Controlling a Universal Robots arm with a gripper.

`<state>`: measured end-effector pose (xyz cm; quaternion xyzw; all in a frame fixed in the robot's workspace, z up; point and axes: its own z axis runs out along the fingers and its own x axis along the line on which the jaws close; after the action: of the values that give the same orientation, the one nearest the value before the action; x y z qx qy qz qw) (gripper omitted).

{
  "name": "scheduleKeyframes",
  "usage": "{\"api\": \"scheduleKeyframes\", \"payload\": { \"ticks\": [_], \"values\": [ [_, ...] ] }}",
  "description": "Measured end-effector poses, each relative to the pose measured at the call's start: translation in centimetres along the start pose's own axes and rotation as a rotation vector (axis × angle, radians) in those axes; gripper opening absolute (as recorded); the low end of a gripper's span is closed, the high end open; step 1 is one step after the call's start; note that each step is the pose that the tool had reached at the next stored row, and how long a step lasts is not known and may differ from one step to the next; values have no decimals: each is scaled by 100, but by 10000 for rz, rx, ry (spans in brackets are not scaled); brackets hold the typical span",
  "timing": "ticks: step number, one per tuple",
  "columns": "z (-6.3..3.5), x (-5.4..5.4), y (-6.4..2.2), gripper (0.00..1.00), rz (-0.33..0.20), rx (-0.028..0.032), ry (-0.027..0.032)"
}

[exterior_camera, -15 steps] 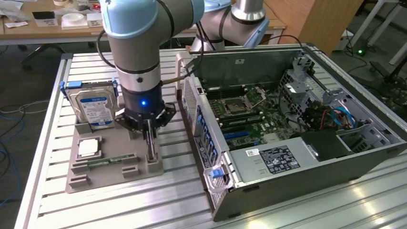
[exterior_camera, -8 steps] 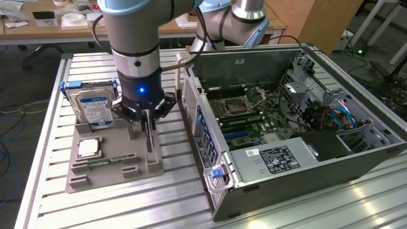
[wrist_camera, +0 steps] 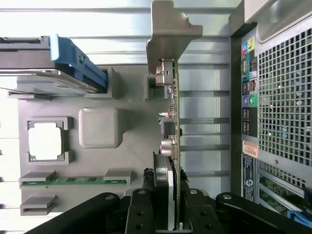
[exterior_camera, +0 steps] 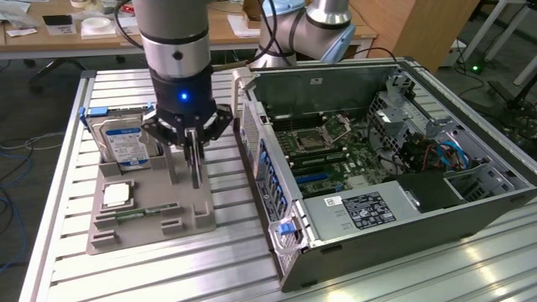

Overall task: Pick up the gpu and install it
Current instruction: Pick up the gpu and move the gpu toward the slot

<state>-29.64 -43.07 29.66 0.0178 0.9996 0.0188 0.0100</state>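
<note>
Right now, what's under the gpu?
The gray tray lies under the gpu, which stands on edge. Its lower edge and any slot beneath are covered by the card itself.

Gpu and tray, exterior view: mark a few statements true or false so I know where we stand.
1. The gripper is closed on the gpu. True.
2. The gpu is seated inside the computer case. False: it is over the gray tray, outside the case.
3. The hard drive stands upright in the tray. True.
4. The tray holds no memory stick. False: the memory stick lies in the tray.
</note>
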Motion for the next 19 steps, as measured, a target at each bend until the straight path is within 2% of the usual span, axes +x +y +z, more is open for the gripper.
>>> {"api": "scheduleKeyframes", "payload": {
  "ticks": [19],
  "values": [
    [-863,-16,55,28,-1,0,0]
  ]
}}
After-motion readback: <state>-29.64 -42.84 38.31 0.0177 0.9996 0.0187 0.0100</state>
